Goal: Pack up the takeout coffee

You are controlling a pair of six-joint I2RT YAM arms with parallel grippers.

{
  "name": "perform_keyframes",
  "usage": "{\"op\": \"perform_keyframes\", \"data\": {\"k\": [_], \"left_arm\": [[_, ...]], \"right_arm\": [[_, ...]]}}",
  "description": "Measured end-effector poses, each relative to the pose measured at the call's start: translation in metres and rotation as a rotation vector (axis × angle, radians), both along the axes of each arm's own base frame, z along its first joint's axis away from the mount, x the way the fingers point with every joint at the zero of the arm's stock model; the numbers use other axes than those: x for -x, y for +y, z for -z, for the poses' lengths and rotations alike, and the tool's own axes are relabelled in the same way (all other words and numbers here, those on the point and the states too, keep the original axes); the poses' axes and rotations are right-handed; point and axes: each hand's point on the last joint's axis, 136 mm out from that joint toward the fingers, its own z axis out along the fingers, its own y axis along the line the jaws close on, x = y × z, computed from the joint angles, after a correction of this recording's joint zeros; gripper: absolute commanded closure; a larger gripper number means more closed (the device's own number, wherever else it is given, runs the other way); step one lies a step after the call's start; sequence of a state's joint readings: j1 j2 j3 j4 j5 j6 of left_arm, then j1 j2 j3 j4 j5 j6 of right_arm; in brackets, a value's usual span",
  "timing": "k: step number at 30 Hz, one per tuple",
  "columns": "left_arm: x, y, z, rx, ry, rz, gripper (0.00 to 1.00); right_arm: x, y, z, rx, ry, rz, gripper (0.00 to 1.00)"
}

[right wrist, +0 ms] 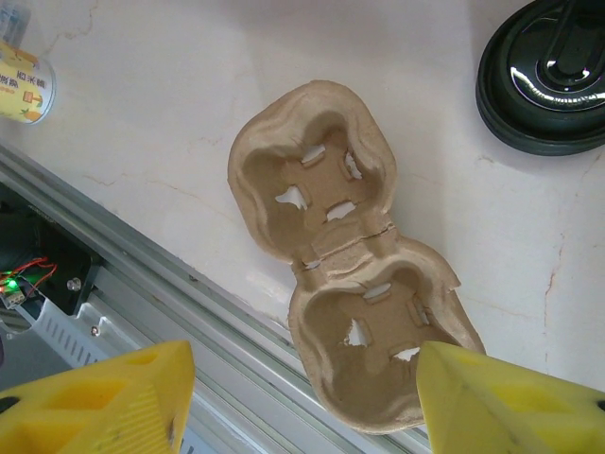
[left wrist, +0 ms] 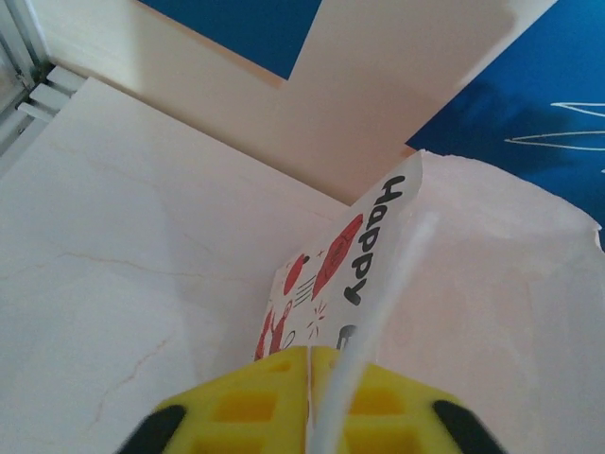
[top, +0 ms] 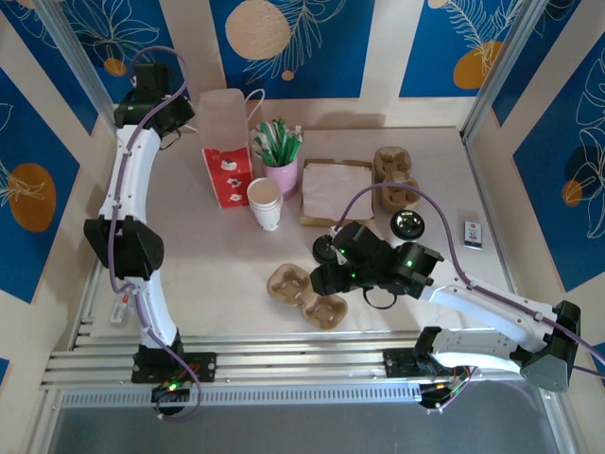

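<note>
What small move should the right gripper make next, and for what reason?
Probably lower the right gripper and close on the brown moulded-pulp two-pocket cup carrier. Its jaws stand open, and the empty carrier lies flat on the table right beneath them. The left gripper is shut on the printed paper bag's white handle.

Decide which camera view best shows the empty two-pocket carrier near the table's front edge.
Right wrist view: the carrier lies large and nearly whole, both pockets empty. Top external shows it small, partly under the right arm. Left wrist faces the paper bag.
</note>
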State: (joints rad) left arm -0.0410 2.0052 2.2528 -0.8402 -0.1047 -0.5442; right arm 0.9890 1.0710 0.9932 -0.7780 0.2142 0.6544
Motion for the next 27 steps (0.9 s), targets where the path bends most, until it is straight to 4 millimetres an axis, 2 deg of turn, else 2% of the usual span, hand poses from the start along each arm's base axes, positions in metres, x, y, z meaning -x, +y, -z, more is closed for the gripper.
{"op": "perform_keyframes", "data": {"k": [4,8,11,16,20,24,27], "left_arm": [[0.013,0.001,0.002,-0.009,0.020,0.004,1.00],[0.053,0.005,0.000,-0.024,0.035,0.001,1.00],[0.089,0.008,-0.014,-0.024,0.006,-0.002,1.00],[0.128,0.012,-0.036,-0.025,-0.064,-0.013,1.00],[0.150,0.013,-0.026,-0.024,-0.055,-0.013,1.00],[0.172,0.012,-0.010,-0.005,-0.045,-0.013,1.00],[0.193,0.009,-0.009,0.024,-0.062,-0.007,1.00]], "right_arm": [[-0.002,0.003,-0.003,0.005,-0.005,-0.010,0.36],[-0.005,0.008,-0.004,0.009,-0.006,-0.016,0.36],[-0.003,0.010,-0.003,0.013,-0.003,-0.025,0.36],[0.003,0.022,-0.008,0.015,-0.009,-0.063,0.36],[0.008,0.034,-0.008,0.049,-0.012,-0.093,0.32],[0.011,0.037,0.005,0.112,0.005,-0.091,0.30],[0.012,0.037,0.014,0.146,0.023,-0.085,0.30]]}}
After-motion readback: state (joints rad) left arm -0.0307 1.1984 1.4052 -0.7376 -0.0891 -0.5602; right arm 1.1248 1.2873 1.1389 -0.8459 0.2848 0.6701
